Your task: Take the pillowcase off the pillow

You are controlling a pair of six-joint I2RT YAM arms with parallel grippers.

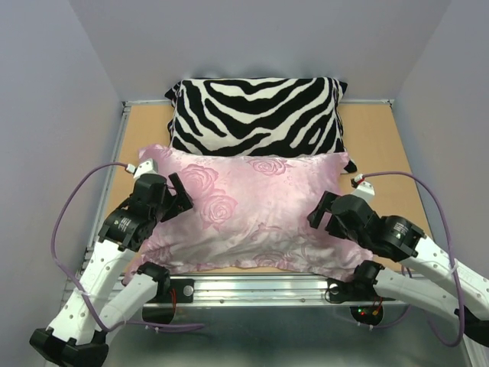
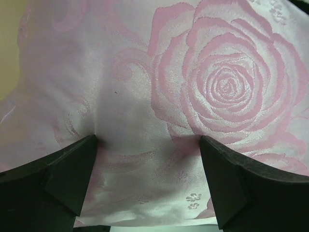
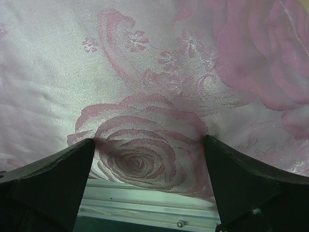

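The pink rose-print pillowcase [image 1: 260,214] lies across the near half of the table, plump and filled. The white pillow is hidden inside it. My left gripper [image 1: 182,197] is open on the case's left part, over a large rose. In the left wrist view the left gripper [image 2: 148,139] has both fingertips [image 2: 72,174] touching the shiny fabric [image 2: 145,87], with nothing pinched between them. My right gripper [image 1: 317,212] is open on the case's right part. In the right wrist view the right gripper [image 3: 149,140] straddles a rose near the case's near edge [image 3: 140,159].
A black-and-white zebra-striped pillow [image 1: 256,115] lies behind, touching the pink case's far edge. The wooden table [image 1: 382,145] shows at both far corners. A metal rail [image 1: 260,287] runs along the near edge and also shows in the right wrist view [image 3: 145,203]. Grey walls enclose three sides.
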